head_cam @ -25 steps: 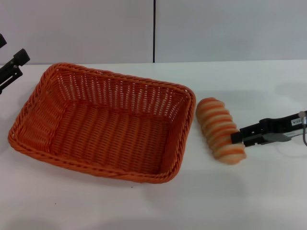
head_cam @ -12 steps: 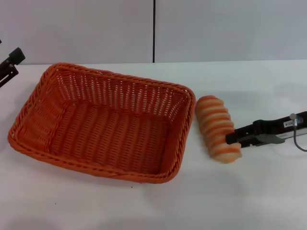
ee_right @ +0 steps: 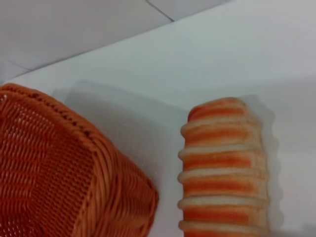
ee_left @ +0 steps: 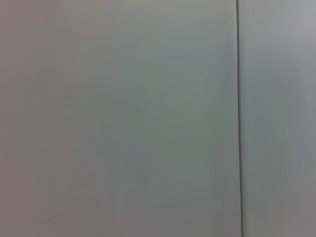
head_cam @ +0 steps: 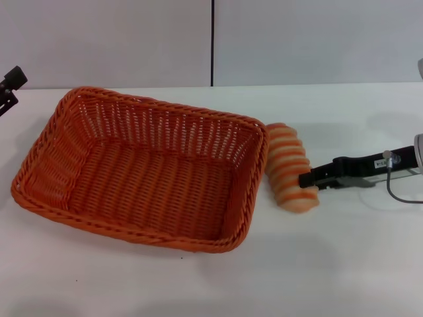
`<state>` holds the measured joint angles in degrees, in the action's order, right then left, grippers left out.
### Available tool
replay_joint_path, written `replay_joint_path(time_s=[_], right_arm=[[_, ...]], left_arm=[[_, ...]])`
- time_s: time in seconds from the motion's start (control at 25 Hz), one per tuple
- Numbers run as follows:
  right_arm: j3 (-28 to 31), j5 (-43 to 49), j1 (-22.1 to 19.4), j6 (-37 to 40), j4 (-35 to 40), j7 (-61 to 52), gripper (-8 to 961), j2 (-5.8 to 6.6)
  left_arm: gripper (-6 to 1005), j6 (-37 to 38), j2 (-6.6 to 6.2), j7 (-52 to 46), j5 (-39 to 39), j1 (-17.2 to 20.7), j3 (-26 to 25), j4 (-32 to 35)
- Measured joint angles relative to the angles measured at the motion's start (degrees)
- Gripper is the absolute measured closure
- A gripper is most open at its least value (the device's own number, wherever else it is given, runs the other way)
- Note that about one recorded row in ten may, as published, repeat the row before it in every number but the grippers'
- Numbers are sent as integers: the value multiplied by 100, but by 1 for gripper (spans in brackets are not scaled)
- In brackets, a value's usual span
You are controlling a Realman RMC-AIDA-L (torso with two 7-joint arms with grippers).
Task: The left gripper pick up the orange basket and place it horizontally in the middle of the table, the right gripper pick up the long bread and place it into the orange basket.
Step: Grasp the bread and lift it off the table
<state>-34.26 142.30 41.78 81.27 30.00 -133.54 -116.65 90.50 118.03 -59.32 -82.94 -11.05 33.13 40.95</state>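
Note:
The orange basket (head_cam: 152, 178) lies empty on the white table (head_cam: 344, 264), left of centre, long side across my view. The striped long bread (head_cam: 285, 165) lies stripes up just right of the basket, its far end a little clear of the rim. My right gripper (head_cam: 305, 179) reaches in low from the right and its tip meets the bread's right side near the loaf's near end. The right wrist view shows the bread (ee_right: 224, 168) beside the basket's corner (ee_right: 59, 173). My left gripper (head_cam: 9, 82) sits at the far left edge, away from the basket.
A grey wall with a dark vertical seam (head_cam: 212, 43) runs behind the table. Bare tabletop lies in front of the basket and to the right of the bread. The left wrist view shows only wall (ee_left: 123, 118).
The right gripper has moved left, and the bread has shifted left with it closer to the basket. The left gripper has drawn back toward the left edge.

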Motion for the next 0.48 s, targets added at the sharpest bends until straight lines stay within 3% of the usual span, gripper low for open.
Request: replay_joint_path(time_s=[0.28, 0.48], right_arm=[[26, -572, -185, 12, 224, 243, 591, -24], [63, -1393, -704, 457, 1002, 163, 667, -88]], left_arm=[[322, 17, 4, -51, 79, 64, -38, -15], [322, 126, 1, -56, 221, 81, -85, -114]])
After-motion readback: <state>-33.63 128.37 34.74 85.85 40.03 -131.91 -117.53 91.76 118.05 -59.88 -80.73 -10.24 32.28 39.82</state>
